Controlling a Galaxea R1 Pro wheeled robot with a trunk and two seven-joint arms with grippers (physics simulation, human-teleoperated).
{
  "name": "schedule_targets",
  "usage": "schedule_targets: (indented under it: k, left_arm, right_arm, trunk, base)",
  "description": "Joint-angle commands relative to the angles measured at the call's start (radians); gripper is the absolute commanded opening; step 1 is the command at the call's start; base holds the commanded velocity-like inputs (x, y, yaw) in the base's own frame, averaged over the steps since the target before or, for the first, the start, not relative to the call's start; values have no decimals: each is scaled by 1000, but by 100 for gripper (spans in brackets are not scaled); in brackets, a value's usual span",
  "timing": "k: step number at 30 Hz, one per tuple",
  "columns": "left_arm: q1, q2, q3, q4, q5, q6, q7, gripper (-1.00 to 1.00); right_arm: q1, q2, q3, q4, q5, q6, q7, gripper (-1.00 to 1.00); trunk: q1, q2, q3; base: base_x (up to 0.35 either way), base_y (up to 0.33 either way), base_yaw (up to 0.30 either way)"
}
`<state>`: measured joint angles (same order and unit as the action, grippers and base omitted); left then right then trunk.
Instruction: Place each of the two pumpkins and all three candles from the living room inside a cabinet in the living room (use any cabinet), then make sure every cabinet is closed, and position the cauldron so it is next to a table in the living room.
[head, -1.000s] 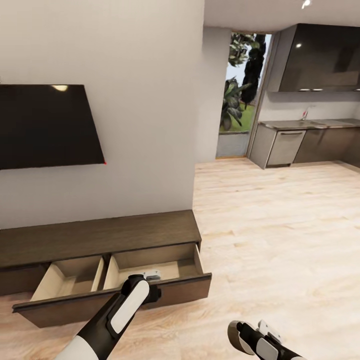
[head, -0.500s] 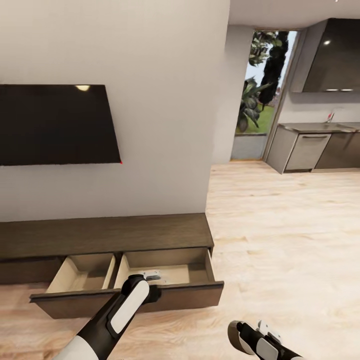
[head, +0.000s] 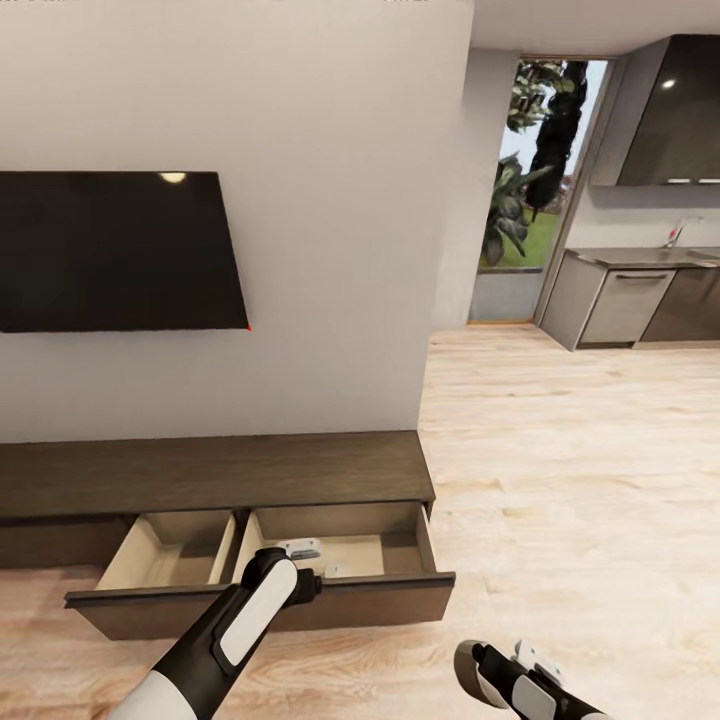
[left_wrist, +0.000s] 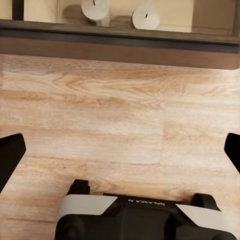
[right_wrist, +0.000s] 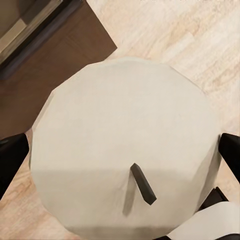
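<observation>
From the head camera, a long, low, dark brown cabinet (head: 215, 472) stands against a pale wall beneath a wall-mounted black television (head: 115, 250). Its wide drawer (head: 270, 590) is pulled out over the light wooden floor (head: 570, 480), showing two pale compartments side by side. The robot's left arm (head: 225, 630) reaches toward the front of that drawer, with the left tool (head: 300, 560) above the floor before it. In the left wrist camera the two dark fingertips (left_wrist: 10, 157) of this tool stand far apart with nothing between them, so it is released; past them lie floorboards, then the dark drawer front, and inside the drawer two pale candles (left_wrist: 145, 16) stand upright close beside each other. The right tool (head: 530, 672) sits low at the lower right of the head view. In the right wrist camera a third candle (right_wrist: 125, 150), with a flat pale top and a short dark wick (right_wrist: 142, 183), sits between the two dark fingertips (right_wrist: 10, 160), which press at its sides, so this tool is grasping the candle. Behind it are a corner of the dark cabinet and the wooden floor. Farther right, an opening shows green plants (head: 525, 180) and grey kitchen units (head: 640, 300).
</observation>
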<state>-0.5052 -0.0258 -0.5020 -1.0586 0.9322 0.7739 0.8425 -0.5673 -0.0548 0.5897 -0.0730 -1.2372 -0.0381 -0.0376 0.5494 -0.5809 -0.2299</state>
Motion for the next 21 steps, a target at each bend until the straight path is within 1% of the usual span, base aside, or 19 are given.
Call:
schedule_targets:
  k: [1,21]
  left_arm:
    - [-1,0,-2,-1,10,1,10,100]
    - [-1,1,-1,-7,10,10,10,100]
  right_arm:
    - [0,0,9,-2,-9,-2,-4,-100]
    - [0,1,14,-9,-8,-1,-3,-100]
  trunk:
    - [-4,6,2]
    - [-80,146,64]
  base:
    - [3,0,1]
    - [0,0,0]
